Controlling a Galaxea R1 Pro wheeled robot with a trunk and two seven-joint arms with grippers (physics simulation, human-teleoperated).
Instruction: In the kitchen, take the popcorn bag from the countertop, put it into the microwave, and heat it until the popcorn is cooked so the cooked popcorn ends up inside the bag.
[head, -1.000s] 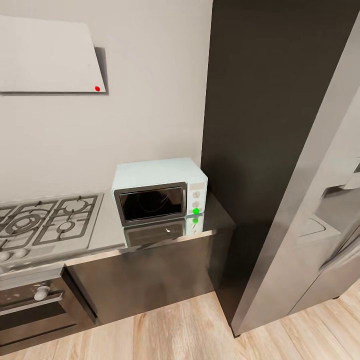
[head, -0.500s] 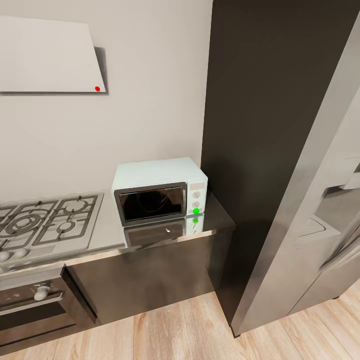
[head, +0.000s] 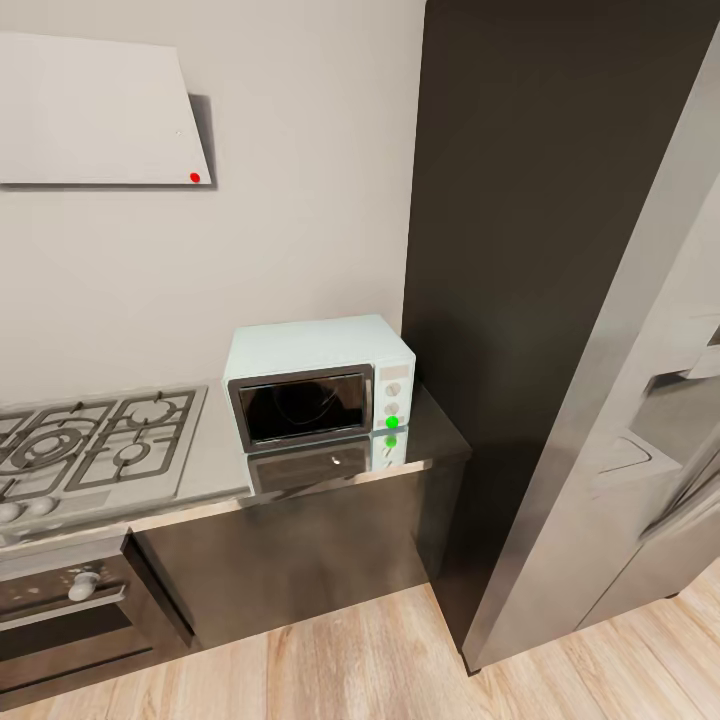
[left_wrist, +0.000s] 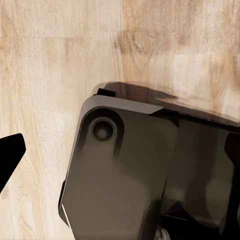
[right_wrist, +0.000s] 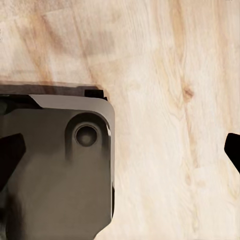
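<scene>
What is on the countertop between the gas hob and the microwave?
Nothing stands there. In the head view, only a bare strip of the glossy countertop separates the gas hob from the microwave, whose door is closed.

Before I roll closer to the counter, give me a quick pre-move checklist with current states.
1. Microwave located, on the countertop beside the tall dark cabinet: ok.
2. Microwave door shut; needs opening before loading: not ok.
3. Green light lit on its panel: ok.
4. Popcorn bag located: not ok, not on the visible countertop.
5. Right gripper open and empty above the wooden floor: ok.
6. Left gripper open and empty, both fingertips visible: ok.
</scene>
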